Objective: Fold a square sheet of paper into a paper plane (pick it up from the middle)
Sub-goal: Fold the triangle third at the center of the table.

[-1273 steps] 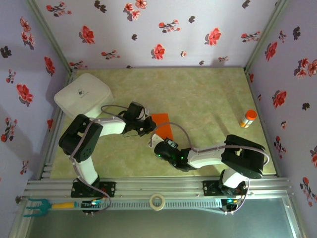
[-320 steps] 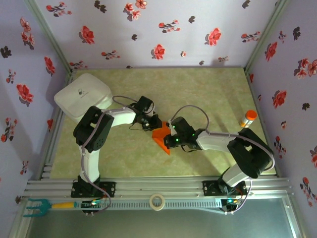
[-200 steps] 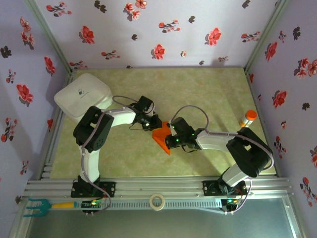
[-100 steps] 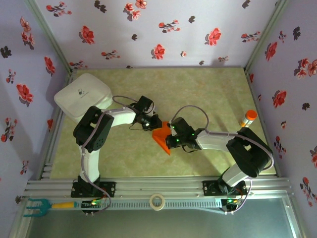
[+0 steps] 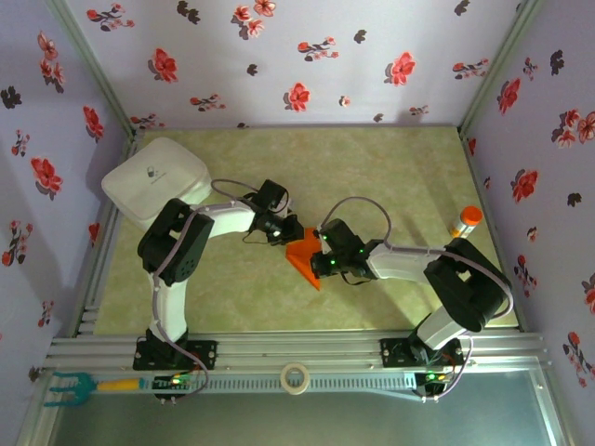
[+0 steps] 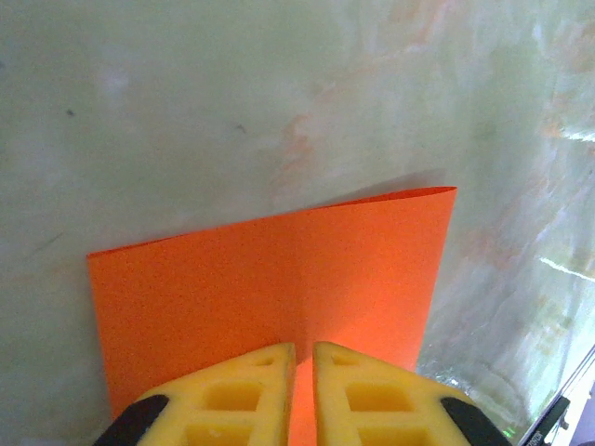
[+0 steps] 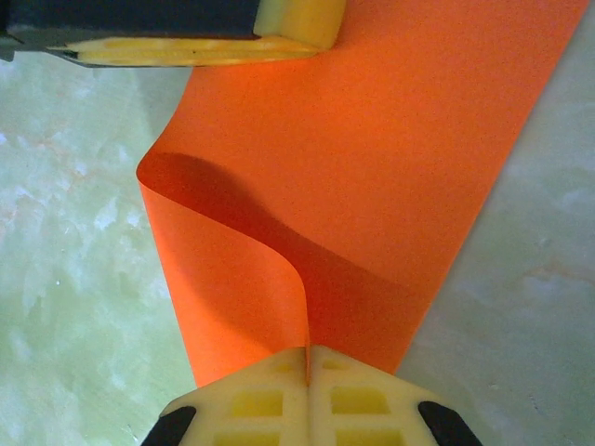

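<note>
Paper (image 5: 303, 253), orange, lying mid-table between both grippers, one flap curling upward. From the left: sitting in the far corner, a white box (image 5: 153, 178); pressing down on the paper with jaws nearly closed, the left gripper (image 6: 304, 348); clamping the raised flap (image 7: 242, 297) with jaws fully closed, the right gripper (image 7: 308, 353); standing upright near the right wall, well apart, a bottle (image 5: 466, 222).

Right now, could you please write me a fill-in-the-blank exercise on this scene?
The left pincer presses down on, and the right pincer pinches, the sheet of paper, whose colour is ____.
The small bottle stands near the table's ____ edge.
The white box sits in the far ____ corner.
Missing: orange; right; left.
</note>
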